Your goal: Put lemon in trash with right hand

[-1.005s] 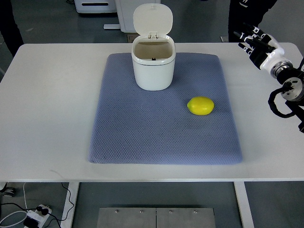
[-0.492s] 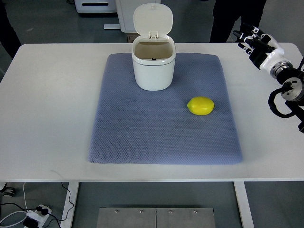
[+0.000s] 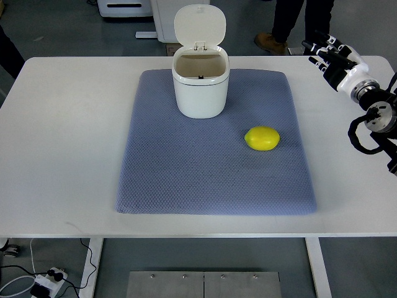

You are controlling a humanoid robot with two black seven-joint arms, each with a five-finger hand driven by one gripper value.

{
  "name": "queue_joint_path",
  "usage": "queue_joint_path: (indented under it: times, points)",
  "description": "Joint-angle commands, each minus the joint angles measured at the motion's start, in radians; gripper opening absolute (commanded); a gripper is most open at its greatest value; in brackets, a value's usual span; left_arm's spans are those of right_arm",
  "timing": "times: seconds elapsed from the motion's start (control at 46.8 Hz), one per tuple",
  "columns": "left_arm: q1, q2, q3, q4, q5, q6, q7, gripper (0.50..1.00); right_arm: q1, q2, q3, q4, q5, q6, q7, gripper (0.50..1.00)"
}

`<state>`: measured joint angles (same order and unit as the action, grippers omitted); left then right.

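Observation:
A yellow lemon lies on the right half of the blue-grey mat. A small white trash bin stands at the mat's far middle, its lid flipped up and its inside showing. My right hand hovers over the table's far right corner, well to the right of and beyond the lemon, fingers spread and holding nothing. Its forearm comes in from the right edge. The left arm does not show.
The mat lies on a white table. A person's legs and a shoe stand on the floor just beyond the far edge, near my right hand. White equipment sits behind the bin.
My right hand has barely moved. The person behind the table has stepped back, so a shoe now shows. Lemon and bin have not moved.

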<state>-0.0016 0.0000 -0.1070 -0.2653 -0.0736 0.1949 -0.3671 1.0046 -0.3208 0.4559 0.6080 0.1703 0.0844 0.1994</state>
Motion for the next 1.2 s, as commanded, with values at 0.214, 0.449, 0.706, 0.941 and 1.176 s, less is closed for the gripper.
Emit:
queue_joint_path:
  times: [0.214, 0.449, 0.706, 0.941, 1.176]
  points:
    - [0.0, 0.0, 0.0, 0.0, 0.0, 0.0, 0.0, 1.0, 0.0, -0.003, 0.0, -0.005, -0.002, 0.0, 0.002, 1.0]
    - [0.0, 0.0, 0.0, 0.0, 0.0, 0.0, -0.001, 1.0, 0.005, -0.007, 0.003, -0.008, 0.0, 0.0, 0.002, 1.0]
    - [0.0, 0.0, 0.0, 0.0, 0.0, 0.0, -0.001, 1.0, 0.017, -0.007, 0.006, -0.019, 0.0, -0.008, 0.009, 1.0]
    - [0.0, 0.0, 0.0, 0.0, 0.0, 0.0, 0.0, 1.0, 0.034, 0.005, 0.009, -0.079, 0.0, -0.048, 0.012, 1.0]
    - [0.0, 0.0, 0.0, 0.0, 0.0, 0.0, 0.0, 1.0, 0.035, 0.013, 0.001, -0.109, -0.002, -0.049, 0.014, 1.0]
